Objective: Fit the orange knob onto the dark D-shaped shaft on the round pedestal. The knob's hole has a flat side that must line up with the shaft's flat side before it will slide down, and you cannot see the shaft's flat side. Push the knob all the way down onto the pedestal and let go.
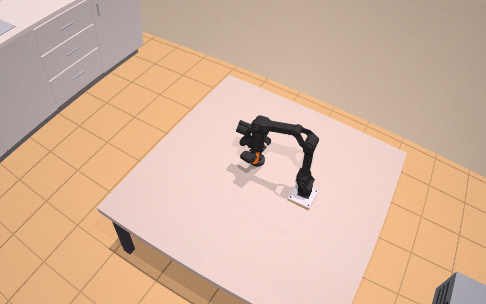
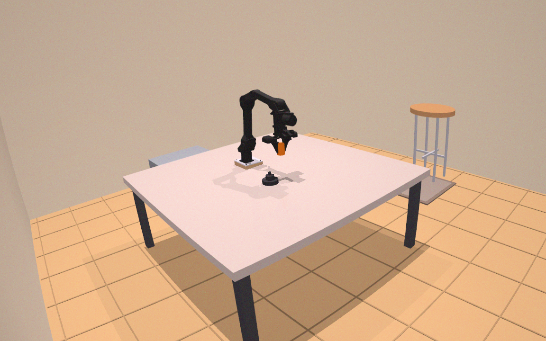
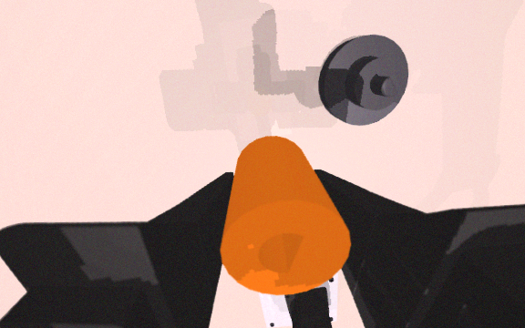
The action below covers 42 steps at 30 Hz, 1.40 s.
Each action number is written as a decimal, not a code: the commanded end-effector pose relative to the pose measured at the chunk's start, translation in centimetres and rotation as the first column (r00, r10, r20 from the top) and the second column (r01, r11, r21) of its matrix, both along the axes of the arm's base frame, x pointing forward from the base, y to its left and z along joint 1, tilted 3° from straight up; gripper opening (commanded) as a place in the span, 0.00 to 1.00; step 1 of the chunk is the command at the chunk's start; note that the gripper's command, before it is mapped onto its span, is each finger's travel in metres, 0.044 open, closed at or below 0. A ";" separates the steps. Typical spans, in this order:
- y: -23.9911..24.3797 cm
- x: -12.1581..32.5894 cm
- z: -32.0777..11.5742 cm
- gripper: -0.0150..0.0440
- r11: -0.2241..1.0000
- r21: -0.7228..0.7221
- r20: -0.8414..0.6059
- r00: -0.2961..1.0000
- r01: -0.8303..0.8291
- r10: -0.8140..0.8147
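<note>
one arm, one gripper (image 1: pixel 255 158) (image 2: pixel 281 146) (image 3: pixel 272 179), one orange knob (image 1: pixel 256 158) (image 2: pixel 281 148) (image 3: pixel 285 228), one round pedestal (image 1: pixel 260 162) (image 2: pixel 269 181) (image 3: pixel 358 111) and one shaft (image 2: pixel 269 173) (image 3: pixel 386 86) noted. both fingers are closed on the knob, one per side. knob: plain orange, roughly cylindrical, a recess in its near end face, held above the table (image 1: pixel 206 181) (image 2: pixel 232 228), apart from the shaft. pedestal: dark, stepped, standing on the table.
</note>
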State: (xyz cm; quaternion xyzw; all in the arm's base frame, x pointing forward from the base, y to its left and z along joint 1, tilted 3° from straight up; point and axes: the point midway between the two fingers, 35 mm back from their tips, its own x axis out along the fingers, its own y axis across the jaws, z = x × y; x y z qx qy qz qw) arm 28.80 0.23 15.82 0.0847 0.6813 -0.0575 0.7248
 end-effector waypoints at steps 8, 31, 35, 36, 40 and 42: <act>-3.1 1.1 -1.2 0.25 1.000 0.000 -0.003 1.000 -0.005 0.005; -9.8 2.1 -3.5 0.25 1.000 -0.006 0.003 1.000 -0.010 0.010; -10.5 2.1 -3.7 0.25 1.000 -0.006 0.003 1.000 -0.011 0.011; -10.5 2.1 -3.8 0.25 1.000 -0.006 0.003 1.000 -0.011 0.011; -10.5 2.2 -4.4 0.25 1.000 -0.006 0.003 1.000 -0.011 0.011; -10.5 2.2 -5.0 0.25 1.000 -0.006 0.003 1.000 -0.011 0.011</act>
